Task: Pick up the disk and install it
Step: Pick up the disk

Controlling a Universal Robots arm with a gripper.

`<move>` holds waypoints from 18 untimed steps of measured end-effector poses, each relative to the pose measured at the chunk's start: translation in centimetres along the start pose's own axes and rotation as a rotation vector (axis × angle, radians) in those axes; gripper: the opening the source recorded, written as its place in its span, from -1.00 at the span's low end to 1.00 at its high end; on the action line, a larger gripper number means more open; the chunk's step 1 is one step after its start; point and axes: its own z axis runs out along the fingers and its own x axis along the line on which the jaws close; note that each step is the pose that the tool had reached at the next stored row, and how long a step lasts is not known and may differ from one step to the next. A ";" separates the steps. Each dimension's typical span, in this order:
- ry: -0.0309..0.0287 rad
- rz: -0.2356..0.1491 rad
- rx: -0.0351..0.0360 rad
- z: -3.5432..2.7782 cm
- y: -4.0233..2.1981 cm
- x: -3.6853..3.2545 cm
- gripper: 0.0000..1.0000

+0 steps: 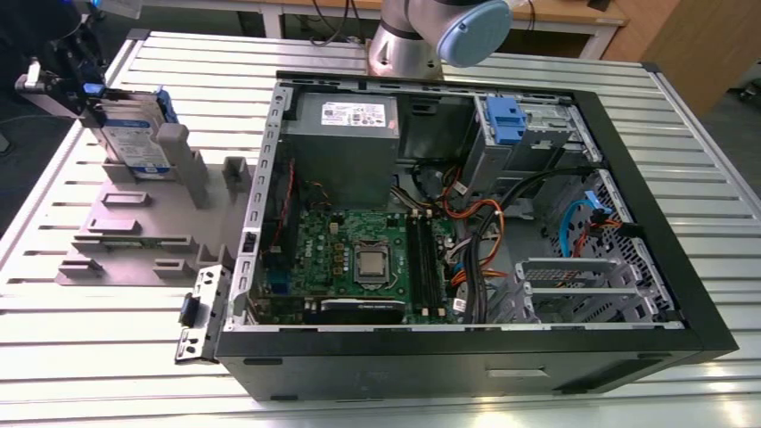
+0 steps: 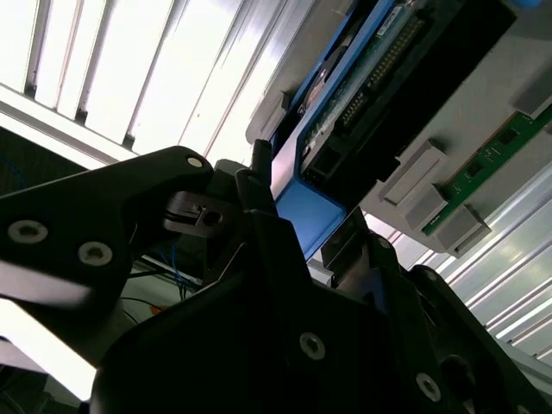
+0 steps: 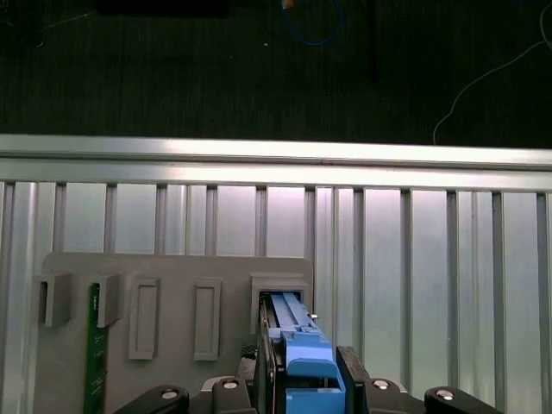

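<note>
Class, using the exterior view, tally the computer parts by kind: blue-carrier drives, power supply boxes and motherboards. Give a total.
Blue-carrier drives: 2 (the disk on the grey fixture, drive in the case bay)
Power supply box: 1
Motherboard: 1
Total: 4

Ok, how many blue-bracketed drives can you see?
2: the disk upright in the grey fixture, and a blue-tabbed drive in the computer case. More may be hidden.

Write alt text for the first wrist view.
The disk, edge-on with its blue carrier, stands in a slot of a grey holder plate, the gripper straddling it. The plate lies on a slatted metal table; a green circuit board also sits on it.
</note>
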 end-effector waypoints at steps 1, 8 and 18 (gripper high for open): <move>0.0000 0.000 0.0000 -0.12 0.00 0.00 -0.04; 0.0000 0.000 0.0000 -0.17 0.00 -0.01 -0.04; 0.0001 0.000 0.0000 -0.19 0.01 -0.01 -0.21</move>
